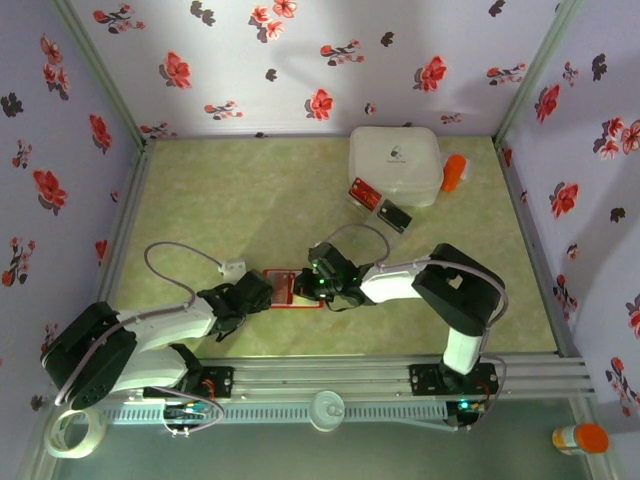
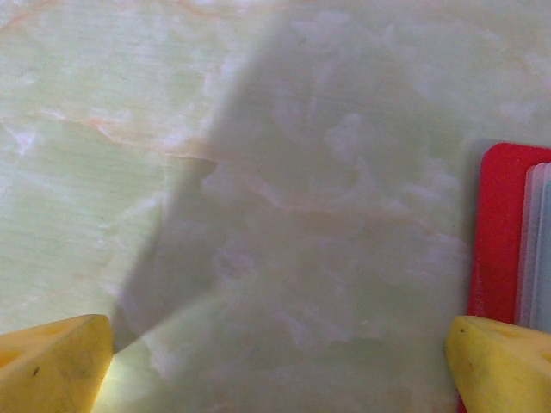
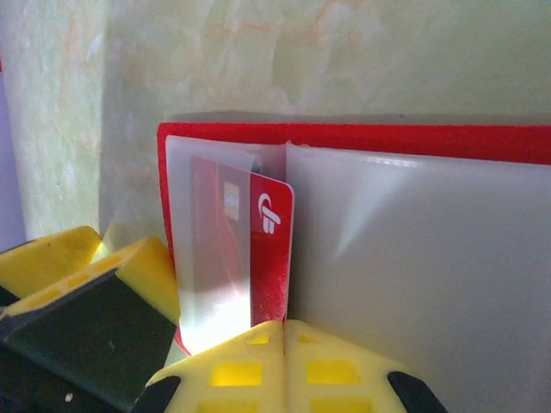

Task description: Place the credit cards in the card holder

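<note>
My right jaws are closed. The two yellow fingertips [image 3: 258, 344] are pressed together with no gap between them. They hang low over the open card holder [image 3: 405, 138], which lies near the front middle of the counter [image 1: 250, 200]. The holder lies flat, with the pale pockets facing up and a red border around them. In its left pocket there is a red card [image 3: 272, 232] with a white mark. One part of this card is under the cloudy sheet of the pocket, and the other part is uncovered beside the middle fold. The near end of the card reaches my closed fingertips. I cannot tell if it is pinched between them or only meets them.

My left jaws are wide open, just beside the left side of the holder. In the left wrist view, one fingertip [image 2: 499, 366] is over the red edge of the holder and the other is over bare counter. I cannot tell if the first one touches the holder.

Far back on the right, well apart from the holder, a second red card [image 1: 364, 192] and a dark card [image 1: 393, 216] lie next to each other, just in front of a white box [image 1: 395, 160]. A small orange object [image 1: 454, 172] is at the right side of this box.
</note>
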`<state>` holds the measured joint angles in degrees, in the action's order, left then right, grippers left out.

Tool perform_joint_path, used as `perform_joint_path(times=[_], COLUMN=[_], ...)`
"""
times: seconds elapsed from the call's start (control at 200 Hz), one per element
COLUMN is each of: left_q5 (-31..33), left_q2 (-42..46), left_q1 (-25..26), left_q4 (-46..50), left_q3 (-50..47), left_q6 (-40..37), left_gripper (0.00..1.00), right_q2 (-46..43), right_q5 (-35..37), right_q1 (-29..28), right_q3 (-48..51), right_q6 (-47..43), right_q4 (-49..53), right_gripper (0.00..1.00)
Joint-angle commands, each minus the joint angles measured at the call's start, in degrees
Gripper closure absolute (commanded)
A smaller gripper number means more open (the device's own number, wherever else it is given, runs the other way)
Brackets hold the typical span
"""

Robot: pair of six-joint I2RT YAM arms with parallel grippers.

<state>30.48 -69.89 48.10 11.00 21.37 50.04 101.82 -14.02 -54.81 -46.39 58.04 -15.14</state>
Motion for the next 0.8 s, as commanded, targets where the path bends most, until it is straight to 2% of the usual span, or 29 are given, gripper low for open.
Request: perform_joint_path(times=[0.0,0.2,0.415,0.8], left_q5=[-1.79,-1.81,-1.74,-1.81], left_q2=[-0.03,0.18,-0.08,-0.47], left_q1=[-0.68,-0.63,-0.64,-0.64], left_q4=[-3.01,-3.27,-3.62,-4.34], left_q3=[-1.59,-1.85,-1.96,-2.16], left_q6=[-0.56,-0.55,-0.45,-0.55], left_gripper=[0.00,0.00,0.00,0.00], right_q2=[-5.45,-4.13,-2.06,3.50], right_q5=[0.06,0.42,1.55,1.52], right_q1=[0.95,0.83,0.19,-1.00], right_q3=[-3.39,-10.11,-10.23,-11.53], right_q6=[-6.88,-12.14,-11.90,-11.59], right_q4=[9.68,17.27,16.63,15.80], right_gripper=[0.91,0.93,1.00,1.00])
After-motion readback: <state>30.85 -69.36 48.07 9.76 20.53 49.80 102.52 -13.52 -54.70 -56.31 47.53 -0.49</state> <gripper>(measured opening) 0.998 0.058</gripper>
